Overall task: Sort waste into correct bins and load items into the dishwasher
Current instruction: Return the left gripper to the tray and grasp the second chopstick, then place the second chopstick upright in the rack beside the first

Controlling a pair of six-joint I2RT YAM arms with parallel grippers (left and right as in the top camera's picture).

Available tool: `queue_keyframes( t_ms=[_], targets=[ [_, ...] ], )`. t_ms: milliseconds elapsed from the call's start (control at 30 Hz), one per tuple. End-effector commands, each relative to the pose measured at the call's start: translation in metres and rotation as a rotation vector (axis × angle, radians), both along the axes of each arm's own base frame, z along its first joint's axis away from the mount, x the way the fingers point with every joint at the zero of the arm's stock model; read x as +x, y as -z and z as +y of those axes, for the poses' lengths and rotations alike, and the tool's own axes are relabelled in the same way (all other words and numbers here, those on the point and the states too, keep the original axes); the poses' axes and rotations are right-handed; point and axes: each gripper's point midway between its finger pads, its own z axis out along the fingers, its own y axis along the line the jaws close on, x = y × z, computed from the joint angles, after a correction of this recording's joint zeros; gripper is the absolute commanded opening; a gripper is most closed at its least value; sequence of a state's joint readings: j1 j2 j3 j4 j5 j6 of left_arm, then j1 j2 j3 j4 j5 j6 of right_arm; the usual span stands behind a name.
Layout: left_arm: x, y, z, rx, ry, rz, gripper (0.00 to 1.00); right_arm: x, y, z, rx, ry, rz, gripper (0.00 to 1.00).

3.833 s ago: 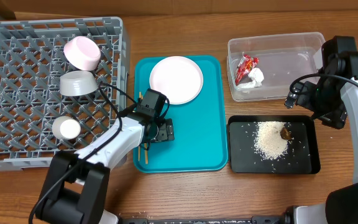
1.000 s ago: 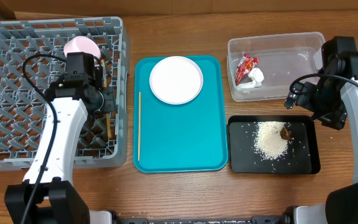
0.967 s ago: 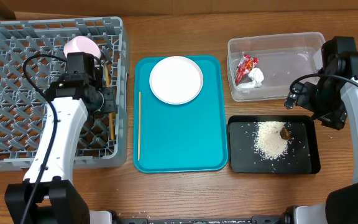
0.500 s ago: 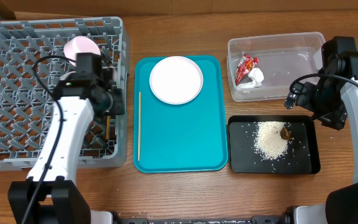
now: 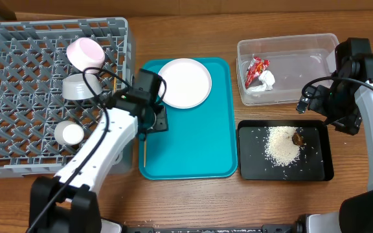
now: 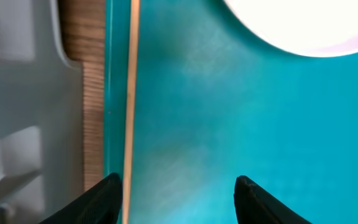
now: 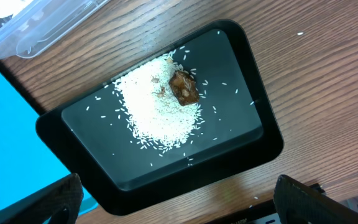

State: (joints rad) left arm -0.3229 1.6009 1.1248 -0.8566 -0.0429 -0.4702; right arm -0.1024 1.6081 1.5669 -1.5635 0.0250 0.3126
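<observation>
My left gripper (image 5: 153, 121) is open and empty, low over the left edge of the teal tray (image 5: 206, 142). In the left wrist view its fingertips (image 6: 101, 198) straddle bare tray, and a thin wooden chopstick (image 6: 129, 93) lies just inside the left one. The chopstick also shows in the overhead view (image 5: 144, 153). The round white plate (image 5: 184, 82) sits at the tray's far end. The grey dish rack (image 5: 18, 97) holds a pink bowl (image 5: 86, 54), a grey bowl (image 5: 81, 87) and a small white dish (image 5: 68, 133). My right gripper (image 5: 306, 100) is open and empty.
The clear tub (image 5: 303, 58) holds the red wrapper (image 5: 256, 70) and the white tissue (image 5: 266, 80). The black tray (image 5: 316, 162) holds the rice (image 5: 281, 145) and the brown lump (image 5: 297, 138); both show in the right wrist view (image 7: 166, 109).
My left arm has left the rack, where it let go of a chopstick, and swung right to the teal tray's left edge. The right arm has not moved.
</observation>
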Motion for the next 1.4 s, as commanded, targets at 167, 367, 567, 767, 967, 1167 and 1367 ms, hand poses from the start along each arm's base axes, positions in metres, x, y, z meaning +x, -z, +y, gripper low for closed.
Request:
queue_keyframes(
  t_ms=[167,367,567,767,967,1167,1367],
  targets=[
    [-0.009,0.052,0.018,0.122,-0.064,0.105,0.59,0.001,-0.006,0.001,0.002,-0.006,-0.026,1.0],
    [-0.012,0.08,0.018,0.142,-0.06,0.171,0.6,0.001,-0.006,0.001,0.002,-0.006,-0.028,1.0],
    [-0.021,0.101,0.018,0.15,-0.052,0.243,0.49,0.001,-0.006,0.001,0.001,-0.006,-0.03,1.0],
    [-0.022,0.098,0.016,0.141,-0.047,0.255,0.04,0.001,-0.006,0.001,0.001,-0.006,-0.029,1.0],
    [-0.012,0.066,0.013,0.14,-0.047,0.249,0.04,0.001,-0.006,0.001,0.001,-0.006,-0.029,1.0],
    [0.027,-0.015,0.007,0.096,-0.017,0.027,0.04,0.001,-0.006,0.001,0.001,-0.006,-0.029,1.0],
    [0.041,-0.081,0.042,0.16,-0.057,-0.142,0.04,0.001,-0.006,0.001,0.001,-0.006,-0.029,1.0]
  ],
)
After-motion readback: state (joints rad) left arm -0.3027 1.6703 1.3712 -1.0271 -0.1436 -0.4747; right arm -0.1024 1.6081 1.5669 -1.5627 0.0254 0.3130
